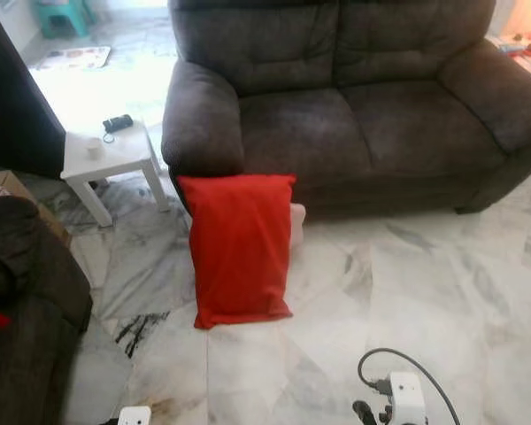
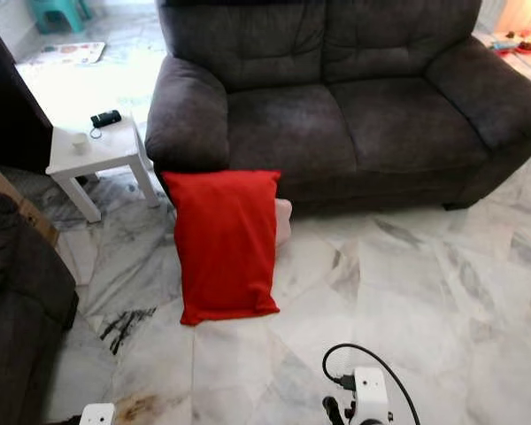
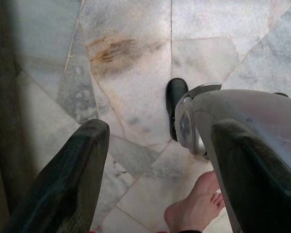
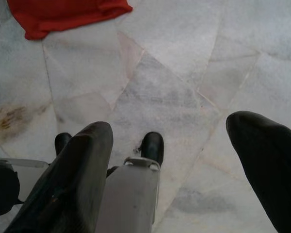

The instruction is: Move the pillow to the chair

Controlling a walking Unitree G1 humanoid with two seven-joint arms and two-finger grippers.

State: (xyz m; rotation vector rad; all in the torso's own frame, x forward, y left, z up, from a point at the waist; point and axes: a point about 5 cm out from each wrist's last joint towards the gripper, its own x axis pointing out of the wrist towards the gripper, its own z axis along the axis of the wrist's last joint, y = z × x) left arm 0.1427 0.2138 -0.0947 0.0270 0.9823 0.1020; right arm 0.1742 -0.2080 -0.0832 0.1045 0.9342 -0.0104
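Fingers of left gripper (image 3: 155,179) and right gripper (image 4: 179,170) spread wide, empty, above floor (image 1: 407,292). Pillow (image 1: 239,248) leans on sofa (image 1: 354,106); approach, pickup, carry all remain.

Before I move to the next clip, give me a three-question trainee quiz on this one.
1. True or false: the red pillow lies on the sofa seat.
2. Where does the white side table stand? A) off the sofa's right arm B) beside the sofa's left arm C) on the sofa
3. Fill in: the left gripper and right gripper both hang over the marble floor with fingers ____.

Key: 1 false, it leans against the sofa front, on the floor; 2 B; 3 open.
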